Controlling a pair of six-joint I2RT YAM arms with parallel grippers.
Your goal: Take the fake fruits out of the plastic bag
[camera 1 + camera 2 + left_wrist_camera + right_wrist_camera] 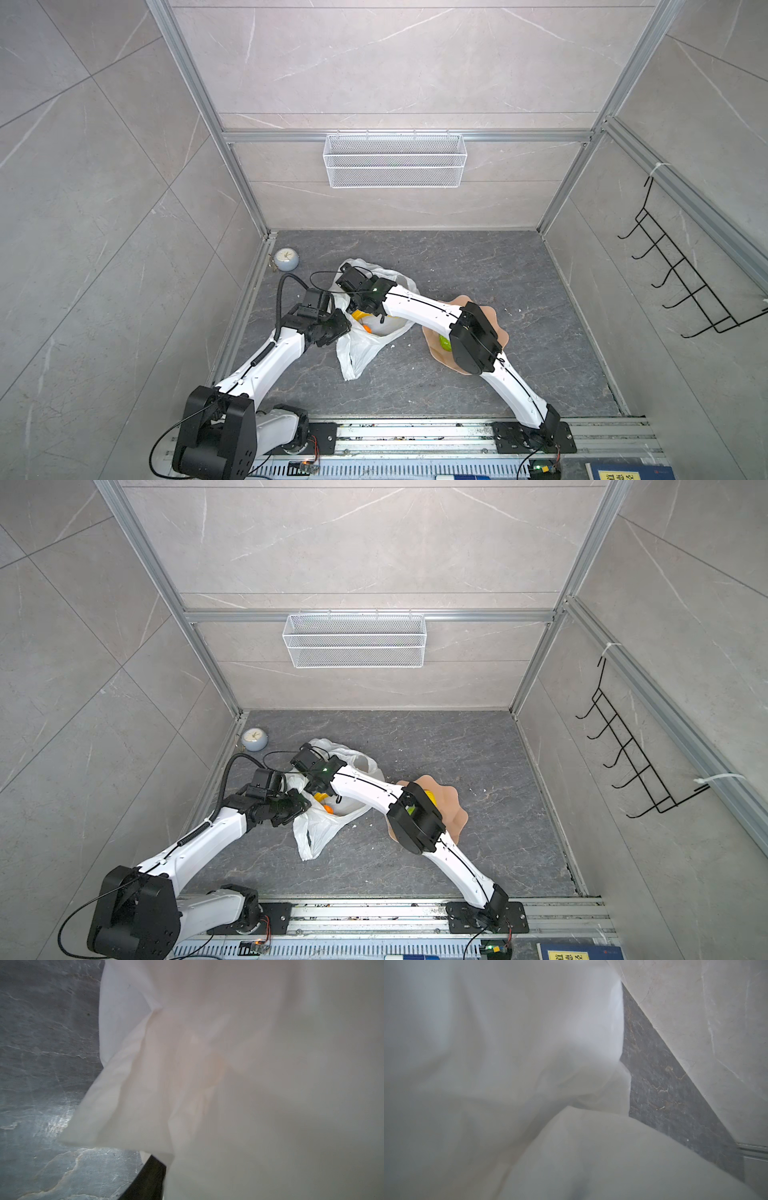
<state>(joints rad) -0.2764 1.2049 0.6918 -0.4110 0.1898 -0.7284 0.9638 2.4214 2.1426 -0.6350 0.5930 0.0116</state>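
My right gripper [369, 311] reached across the middle and down into the open mouth of the white plastic bag [361, 353]. The bag lay crumpled near the middle of the dark stone desk [478, 266]. The gripper's jaws were closed. In my right wrist view the plastic [508, 1043] covered almost everything, so I could not tell whether anything was caught between them.

My left gripper [341, 326] sat against the bag's left rim, where the plastic stood raised. In my left wrist view the bag filled nearly the whole picture, with only one dark finger [150, 1178] showing beneath it. I could not tell whether that gripper was clamped on the plastic or standing open beside it.

Inside the bag, just beside my right gripper, lay a yellow banana [358, 316] and a small orange [367, 328], close together. To the bag's right a pink scalloped plate [492, 320] lay on the desk, largely hidden under my right elbow. A bright green fruit [444, 343] sat on it, and a top view showed a yellow fruit [431, 798] near it on the plate.

A small round clock [286, 258] stood in the far left corner of the desk. A white wire mesh basket [395, 160] hung on the back wall and a black hook rack [681, 274] on the right wall.
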